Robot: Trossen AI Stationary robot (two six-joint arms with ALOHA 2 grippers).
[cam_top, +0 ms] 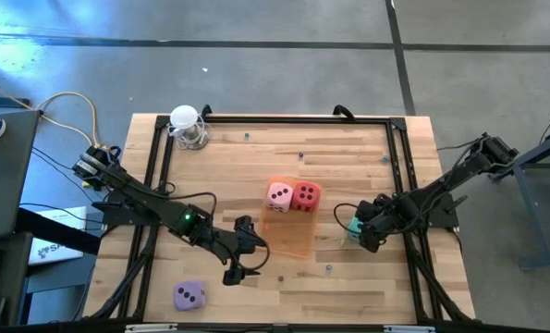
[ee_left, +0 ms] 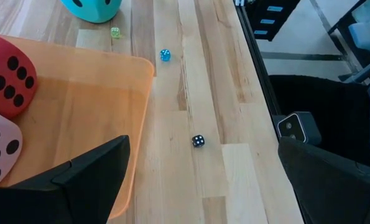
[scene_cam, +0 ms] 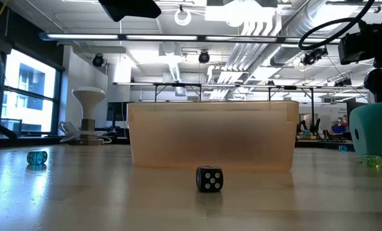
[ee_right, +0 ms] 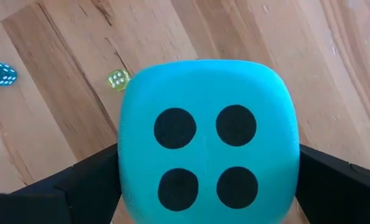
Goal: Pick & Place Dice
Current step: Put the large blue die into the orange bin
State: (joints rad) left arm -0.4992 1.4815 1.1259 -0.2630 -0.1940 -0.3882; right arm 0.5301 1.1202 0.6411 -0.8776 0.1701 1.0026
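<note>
A pink die (cam_top: 278,196) and a red die (cam_top: 306,196) rest side by side on the floor of the orange tray (cam_top: 293,239), at its far end. The teal die (ee_right: 206,143) sits on the table right of the tray, four pips up. My right gripper (cam_top: 367,233) points down over it, open, one finger on each side of it. A lilac die (cam_top: 189,295) lies on the table near the front left. My left gripper (cam_top: 242,262) hangs open above the tray's near left corner, with nothing between its fingers. My right gripper comes from above with its fingers (ee_right: 88,183) beside two opposite sides of the teal die (ee_right: 132,180), which stays on the table. Whether the fingers touch it, I cannot tell.
Small loose dice lie on the wood: a black one (ee_left: 198,141) near the tray's front, a blue one (ee_left: 165,55) and a yellow-green one (ee_right: 117,79) by the teal die. A white stand (cam_top: 187,125) is at the far left. A black frame (cam_top: 399,166) borders the table.
</note>
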